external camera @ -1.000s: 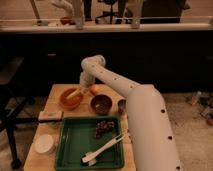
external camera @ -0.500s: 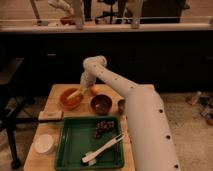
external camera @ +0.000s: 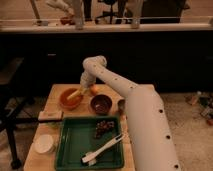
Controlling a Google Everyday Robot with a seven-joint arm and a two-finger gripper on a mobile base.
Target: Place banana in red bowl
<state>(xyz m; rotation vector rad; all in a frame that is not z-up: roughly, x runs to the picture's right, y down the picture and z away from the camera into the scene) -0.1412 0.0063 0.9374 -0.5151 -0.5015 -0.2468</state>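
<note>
Where the white arm bends down at the table's far left, gripper [external camera: 80, 90] opening around one banana [external camera: 75, 94], poised over one red bowl [external camera: 69, 99]. Just right of the gripper, one round orange fruit [external camera: 94, 89]. Beside the red bowl, one maroon bowl [external camera: 101, 104]. Nearer the camera, one green tray [external camera: 75, 145] holding one white utensil [external camera: 102, 149] and a dark cluster [external camera: 103, 128]. Left of the tray, one white cup [external camera: 44, 143].

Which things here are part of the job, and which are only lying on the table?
Job: banana, red bowl, gripper at the bowl's rim.
Lying about: maroon bowl, orange fruit, green tray, white brush, white cup.
</note>
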